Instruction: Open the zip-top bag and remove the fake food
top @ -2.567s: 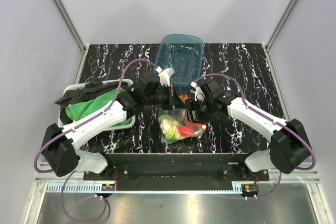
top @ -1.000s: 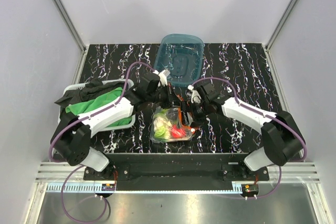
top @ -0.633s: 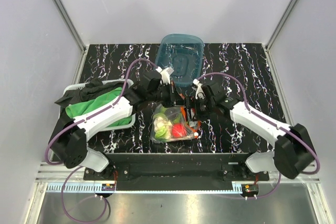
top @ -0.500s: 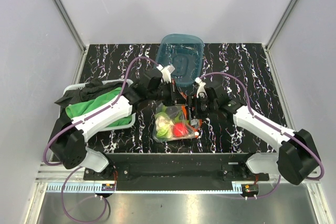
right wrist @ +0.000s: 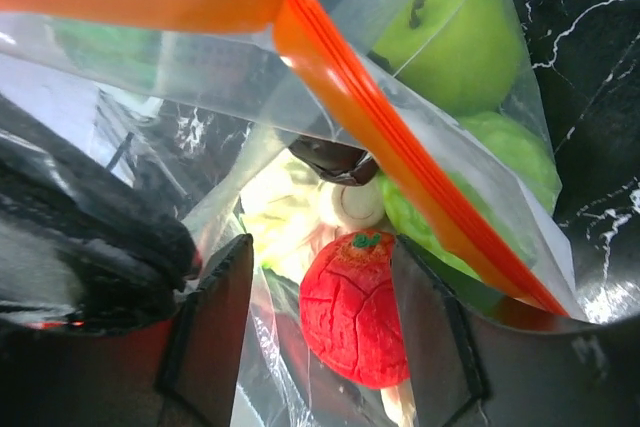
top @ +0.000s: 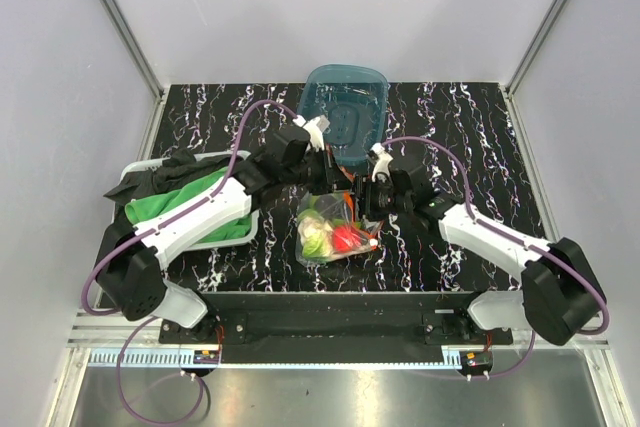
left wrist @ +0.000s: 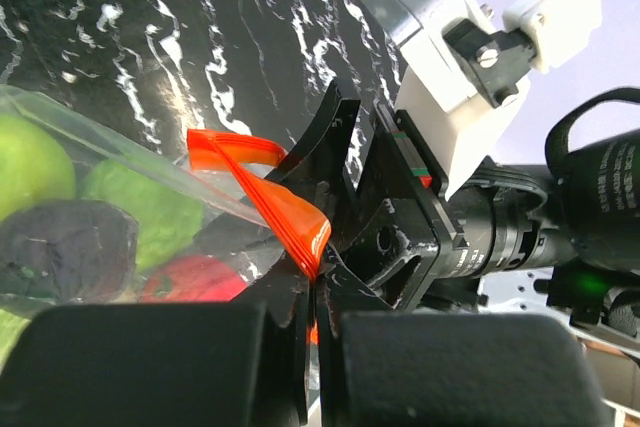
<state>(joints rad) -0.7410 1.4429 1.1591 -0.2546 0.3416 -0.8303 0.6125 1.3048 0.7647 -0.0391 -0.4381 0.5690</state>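
Observation:
The zip-top bag (top: 335, 235) hangs at the middle of the table, its orange zip strip (left wrist: 265, 197) uppermost. My left gripper (top: 330, 180) is shut on that strip (left wrist: 315, 282) and holds it up. My right gripper (top: 362, 205) is open at the bag's mouth (right wrist: 322, 277), its fingers (right wrist: 215, 332) on either side of the red berry-like piece (right wrist: 355, 307). The fake food lies in the bag: a green apple (right wrist: 455, 32), a white-and-green cauliflower (right wrist: 280, 212) and a small dark piece (right wrist: 335, 159). The food also shows in the top view (top: 330, 235).
A teal translucent tub (top: 345, 117) stands just behind the grippers. A white basket (top: 135, 169) with a green cloth (top: 185, 202) and dark fabric sits at the left. The black marbled table (top: 470, 137) has walls on three sides.
The bag has shifted a little toward the back with my left gripper on its strip. My right gripper has turned in over the bag's mouth.

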